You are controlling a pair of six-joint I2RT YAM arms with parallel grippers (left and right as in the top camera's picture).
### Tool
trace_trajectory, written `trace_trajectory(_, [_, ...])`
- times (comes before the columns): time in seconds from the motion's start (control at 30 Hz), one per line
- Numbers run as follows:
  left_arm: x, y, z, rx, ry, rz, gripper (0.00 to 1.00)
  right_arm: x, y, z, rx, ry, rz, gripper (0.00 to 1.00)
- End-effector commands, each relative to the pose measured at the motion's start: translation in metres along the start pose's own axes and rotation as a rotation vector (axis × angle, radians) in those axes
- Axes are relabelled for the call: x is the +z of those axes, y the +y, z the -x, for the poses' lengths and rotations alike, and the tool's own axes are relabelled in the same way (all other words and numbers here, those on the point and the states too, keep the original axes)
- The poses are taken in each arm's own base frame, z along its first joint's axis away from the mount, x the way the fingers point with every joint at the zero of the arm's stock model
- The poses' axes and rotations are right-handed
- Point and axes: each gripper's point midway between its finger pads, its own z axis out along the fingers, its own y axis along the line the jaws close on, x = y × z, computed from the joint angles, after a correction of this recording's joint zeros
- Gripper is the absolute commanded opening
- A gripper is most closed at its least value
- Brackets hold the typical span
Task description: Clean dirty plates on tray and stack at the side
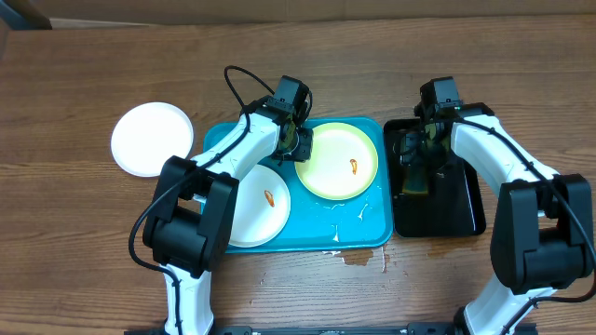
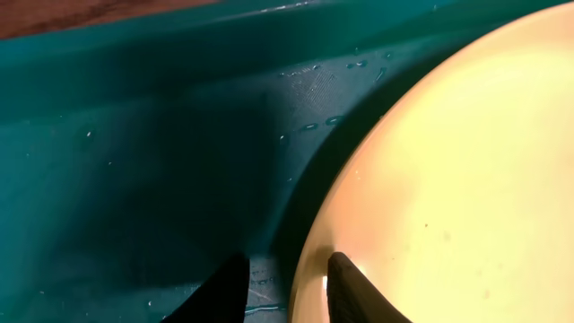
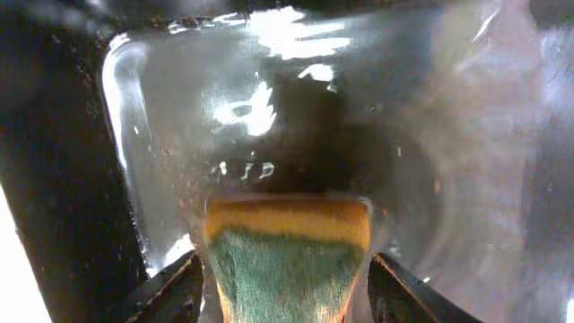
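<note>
Inspection of the turquoise tray (image 1: 216, 141), taken as the reference throughout.

Plates: the yellow-green plate (image 1: 328, 172) lies flat in the tray's far right part, with an orange-brown smear right of its centre. A white plate (image 1: 251, 219) lies in the tray's near left part, also smeared. Its far right edge is just beside the yellow-green plate, and the left arm crosses above it. A second white plate (image 1: 152, 140) rests on the table (image 1: 84, 242), off the tray's left end and apart from it.

Left gripper (image 2: 287, 280): it is positioned inside the tray at the yellow-green plate's left rim. The jaws stand narrowly apart and straddle that rim. One finger (image 2: 354, 292) is over the plate's inner face, the other over the wet tray floor outside it. A thin strip of tray shows between the outer finger and the rim. I cannot tell whether the rim is pinched.

Right gripper (image 3: 287, 292): it is located off the tray's right end, over the black tray (image 1: 466, 209), whose floor is wet and glossy. A yellow sponge (image 3: 287, 224) with a green scouring face sits between the jaws, which stand about as wide as the sponge. I cannot tell whether they press on its sides.

Liquid lies on the tray floor near the yellow-green plate's near edge, and a small puddle (image 1: 358, 258) on the table just beside the tray's near rim.
</note>
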Motion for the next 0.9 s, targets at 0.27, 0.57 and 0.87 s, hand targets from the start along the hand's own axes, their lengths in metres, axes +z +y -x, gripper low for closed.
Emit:
trace_trajectory(0.27, [0.007, 0.0, -0.005, 0.018, 0.018, 0.01, 0.34, -0.008, -0.008, -0.05, 0.01, 0.215, -0.029, 0.6])
trace_trajectory(0.57, [0.007, 0.0, -0.005, 0.018, 0.017, 0.01, 0.34, 0.004, -0.004, -0.056, 0.014, 0.215, 0.004, 0.17])
trace_trajectory(0.87, [0.007, 0.0, -0.005, 0.018, 0.017, 0.01, 0.46, 0.004, -0.007, -0.039, 0.004, 0.149, -0.016, 0.61])
